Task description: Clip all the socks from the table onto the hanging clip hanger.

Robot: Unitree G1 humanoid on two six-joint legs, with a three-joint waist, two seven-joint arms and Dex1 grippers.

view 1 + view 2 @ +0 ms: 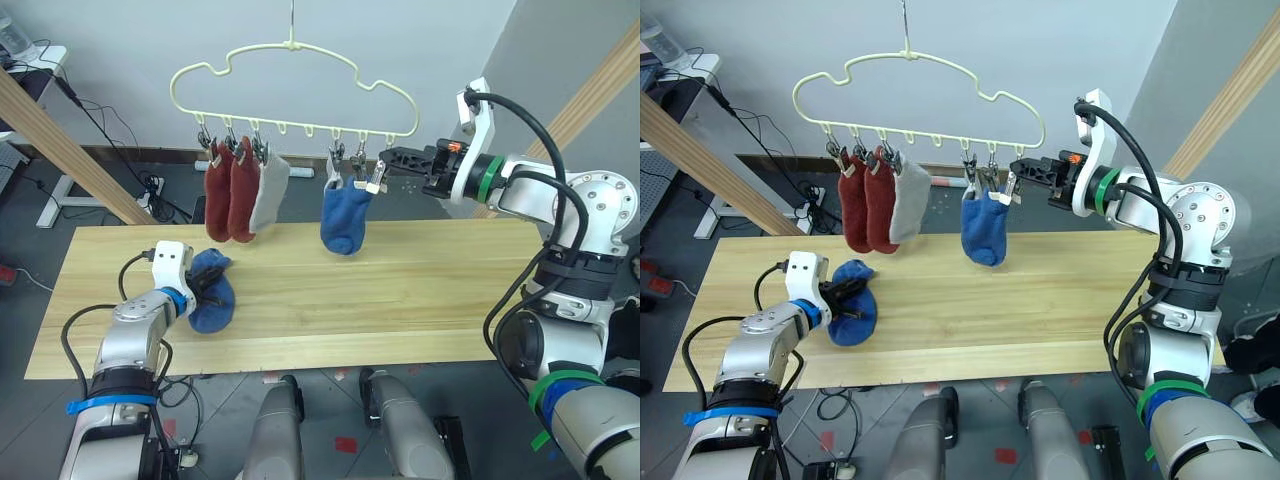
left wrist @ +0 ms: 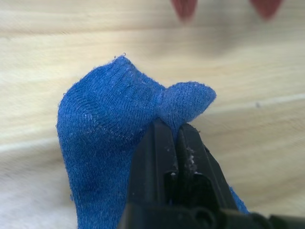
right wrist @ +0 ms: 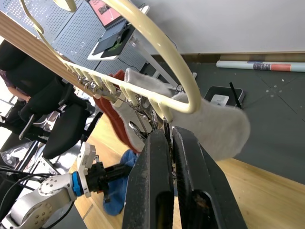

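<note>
A: Where does the blue sock on the table (image 1: 212, 296) lie relative to the left gripper (image 1: 203, 289)?

B: It is at the tips of that gripper. The two black fingers (image 2: 157, 157) are pressed together on a fold of the fabric, so the sock is pinched. The rest of it rests on the table (image 1: 400, 300), at about 8 o'clock from the middle of the planks, near the front left part.

A: And the right gripper (image 1: 388, 160)?

B: It is raised at the 3 o'clock end of the clip hanger (image 1: 290, 85). Its fingers (image 3: 155, 186) stand nearly together around the end clip (image 1: 377, 176), with a thin gap between them.

A: What is held by the hanger?

B: From 9 o'clock toward 3 o'clock: two rust red socks (image 1: 228, 195), then one light grey sock (image 1: 269, 193), then, after a gap, a second light grey sock partly hidden by a hanging blue sock (image 1: 346, 217).

A: How do they point?

B: All five hang with the long axis vertical, toes toward 6 o'clock. The pinched sock lies crumpled, roughly from 12 to 6 o'clock.
</note>
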